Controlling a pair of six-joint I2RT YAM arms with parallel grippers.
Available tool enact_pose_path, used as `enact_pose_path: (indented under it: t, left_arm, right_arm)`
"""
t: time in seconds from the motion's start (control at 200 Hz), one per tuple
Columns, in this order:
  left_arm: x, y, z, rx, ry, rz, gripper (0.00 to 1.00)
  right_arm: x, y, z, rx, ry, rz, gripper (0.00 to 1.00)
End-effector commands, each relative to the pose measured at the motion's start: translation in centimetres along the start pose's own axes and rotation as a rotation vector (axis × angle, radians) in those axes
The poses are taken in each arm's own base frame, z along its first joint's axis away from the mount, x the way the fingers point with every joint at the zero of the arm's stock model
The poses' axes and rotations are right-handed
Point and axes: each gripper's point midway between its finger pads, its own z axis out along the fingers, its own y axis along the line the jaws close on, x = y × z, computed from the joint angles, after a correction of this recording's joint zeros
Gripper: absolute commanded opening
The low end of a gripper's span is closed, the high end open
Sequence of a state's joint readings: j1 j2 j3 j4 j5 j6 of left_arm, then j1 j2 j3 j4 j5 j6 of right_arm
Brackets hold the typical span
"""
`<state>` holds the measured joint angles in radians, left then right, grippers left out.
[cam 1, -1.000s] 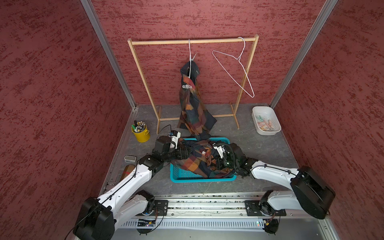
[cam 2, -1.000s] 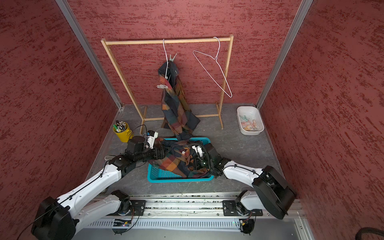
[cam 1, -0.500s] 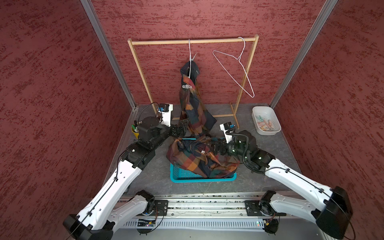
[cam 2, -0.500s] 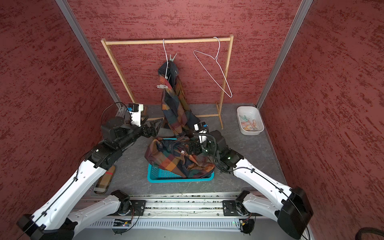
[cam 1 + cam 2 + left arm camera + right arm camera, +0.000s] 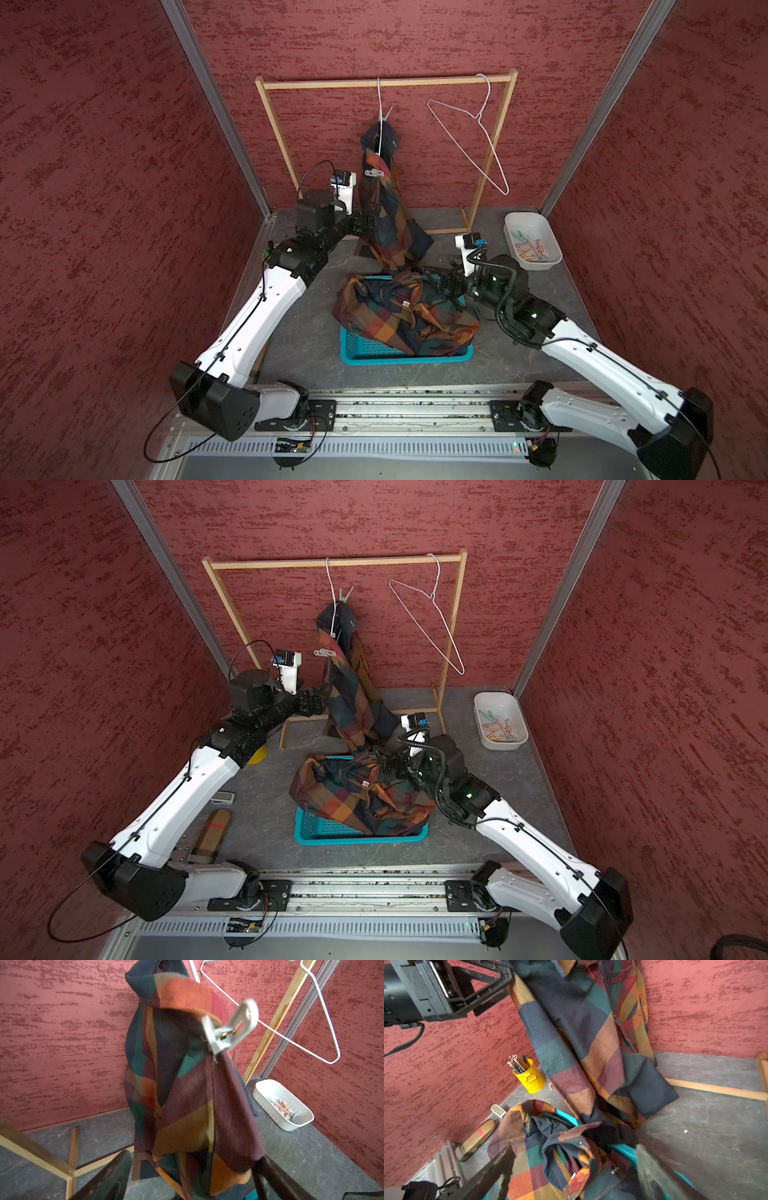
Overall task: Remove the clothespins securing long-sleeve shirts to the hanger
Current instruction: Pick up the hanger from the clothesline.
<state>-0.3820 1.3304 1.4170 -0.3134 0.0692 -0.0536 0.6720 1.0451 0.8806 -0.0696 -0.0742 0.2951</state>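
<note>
Both arms have just come up from the teal plastic mesh basket (image 5: 374,353), where a second ago they crouched together over a bundle of cloth. That bundle, a crumpled plaid long-sleeve shirt (image 5: 399,311), now lies heaped in and over the basket. The right hand (image 5: 442,282) has sprung from shut to wide and hovers at the heap's far right edge, gripping nothing. I take that shirt as dealt with.

The left hand (image 5: 371,221) has swung up and back toward the rack, fingers spread wide and empty, right against the left edge of the second plaid shirt (image 5: 388,216). That one still hangs from a white wire hanger (image 5: 379,104) on the wooden rail (image 5: 386,83). A whitish-grey plastic clothespin (image 5: 228,1030) clamps its edge above the hand, and another pale clothespin (image 5: 345,594) sits at the hanger's neck. Those two look like the remaining work; loose pegs already lie in the white plastic tray (image 5: 511,224) at the far right.
</note>
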Motion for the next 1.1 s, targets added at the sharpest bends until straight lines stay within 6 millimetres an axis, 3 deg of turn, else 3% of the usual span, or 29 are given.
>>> enact_pose_path:
  t: [0.0,0.19,0.666,0.852,0.957,1.097]
  left_arm:
    - [-1.8,-0.7,0.1,0.036,-0.041,0.020,0.91]
    - [-2.1,-1.4,-0.1,0.069,-0.037,0.020,0.91]
    - [-1.7,0.0,4.2,0.036,0.007,0.011,0.85]
    - [-2.1,0.2,4.7,0.033,0.000,0.011,0.63]
    - [-2.4,0.3,4.7,0.032,-0.007,0.012,0.58]
    - [-3.0,0.3,4.3,0.031,-0.022,0.015,0.32]
  right_arm:
    - [-2.2,0.2,-0.2,0.003,-0.051,-0.018,0.93]
    - [-2.1,0.0,0.2,-0.008,-0.050,-0.014,0.92]
    - [-2.4,-0.5,0.8,-0.018,-0.066,-0.003,0.89]
    - [-2.4,-0.5,1.2,-0.028,-0.061,-0.004,0.85]
    - [-2.4,-0.5,1.5,-0.033,-0.061,-0.004,0.84]
    - [-2.2,-0.5,1.9,-0.043,-0.051,-0.007,0.84]
